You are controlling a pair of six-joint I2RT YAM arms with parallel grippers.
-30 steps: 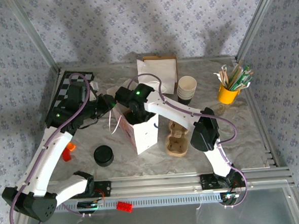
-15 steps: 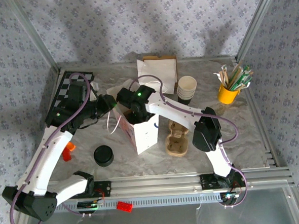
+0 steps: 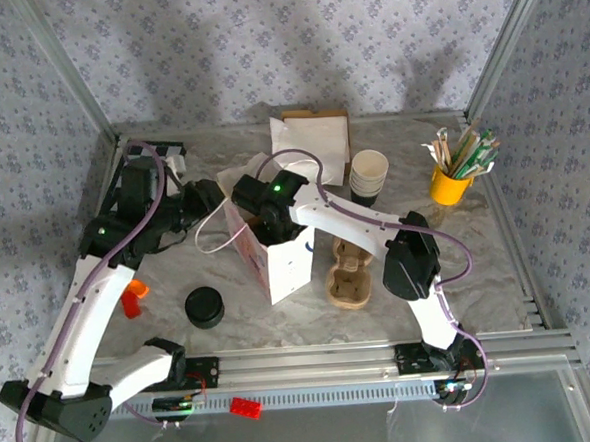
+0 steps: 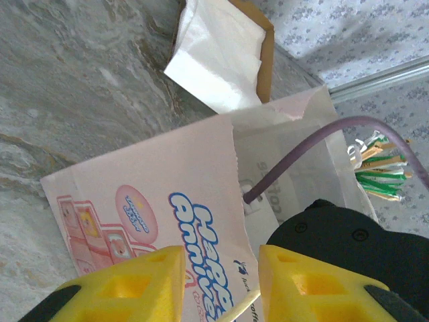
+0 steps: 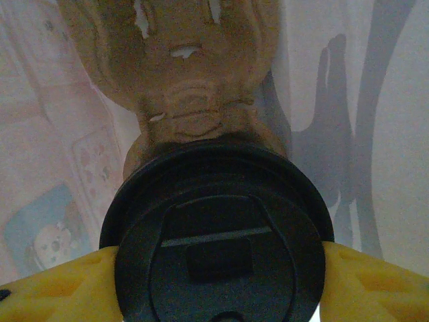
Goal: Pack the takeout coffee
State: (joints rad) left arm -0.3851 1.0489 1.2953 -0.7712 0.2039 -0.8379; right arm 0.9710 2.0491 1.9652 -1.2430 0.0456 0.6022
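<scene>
1. The left arm has drawn back to the left of the tall pink-and-white printed paper bag (image 3: 283, 267). The bag's thin white loop handle (image 3: 208, 236) now bows farther out on that side, toward the left gripper (image 4: 221, 295).
2. I judge that the handle hangs slack and does not hold the bag's mouth wide for the cup going in.
3. The left gripper's yellow fingers sit at the bag's printed face with a pale strip between them. Whether they pinch it, I cannot tell.
4. The right gripper (image 5: 218, 282) stays down in the bag's mouth. It is clamped on the takeout coffee (image 5: 218, 235), one finger against each side of the cup's round black plastic lid.
5. The coffee hangs inside the bag, between its walls. A brown moulded pulp tray (image 5: 181, 60) lies beyond the lid, and contact between them is unclear.
</scene>
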